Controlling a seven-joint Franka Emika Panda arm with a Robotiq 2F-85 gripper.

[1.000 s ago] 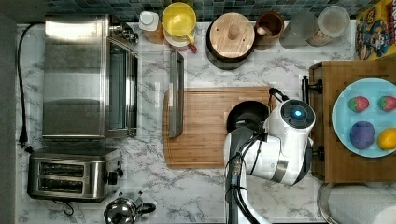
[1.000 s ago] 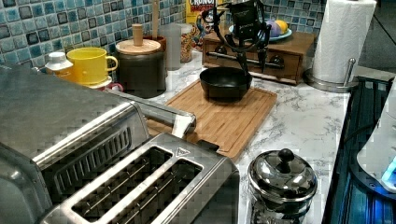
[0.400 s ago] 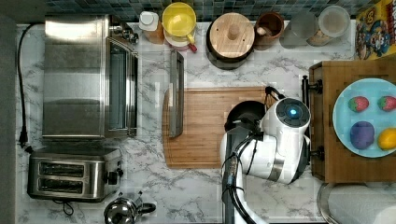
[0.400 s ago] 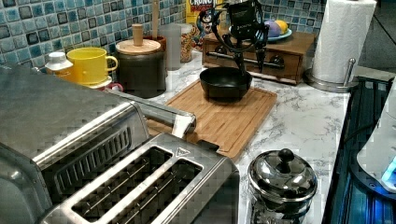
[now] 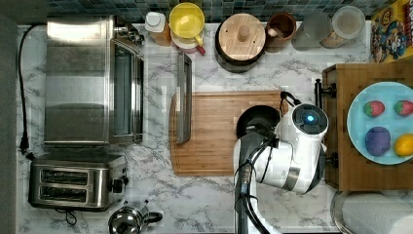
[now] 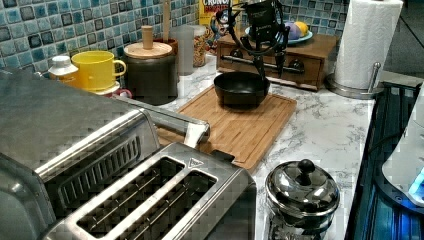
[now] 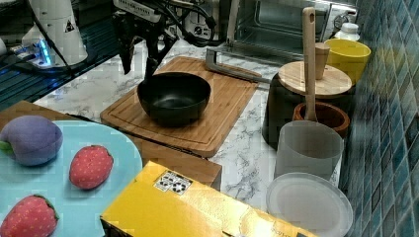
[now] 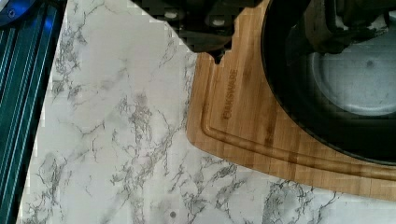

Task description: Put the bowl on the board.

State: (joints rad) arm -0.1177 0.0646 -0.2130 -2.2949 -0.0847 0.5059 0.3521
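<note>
The black bowl (image 5: 255,119) rests upright on the light wooden board (image 5: 209,131), at the end nearest the darker tray. In the left view the bowl (image 6: 240,89) stands on the board (image 6: 235,127) with my gripper (image 6: 269,67) just above its far rim. From the right view, the gripper (image 7: 137,61) is open at the rim of the bowl (image 7: 173,96), its fingers apart and holding nothing. The wrist view looks down into the bowl's glossy inside (image 8: 345,88), next to the board's grooved corner (image 8: 238,116).
A dark wooden tray (image 5: 350,170) holding a blue plate of fruit (image 5: 384,122) stands beside the board. A lidded black pot (image 5: 241,36) and a yellow cup (image 5: 186,22) line the wall. The toaster oven's open door (image 5: 183,97) overhangs the board's far end. Bare marble (image 8: 116,140) lies in front.
The gripper has barely shifted above the bowl's rim. The bowl rests in the same place on the board.
</note>
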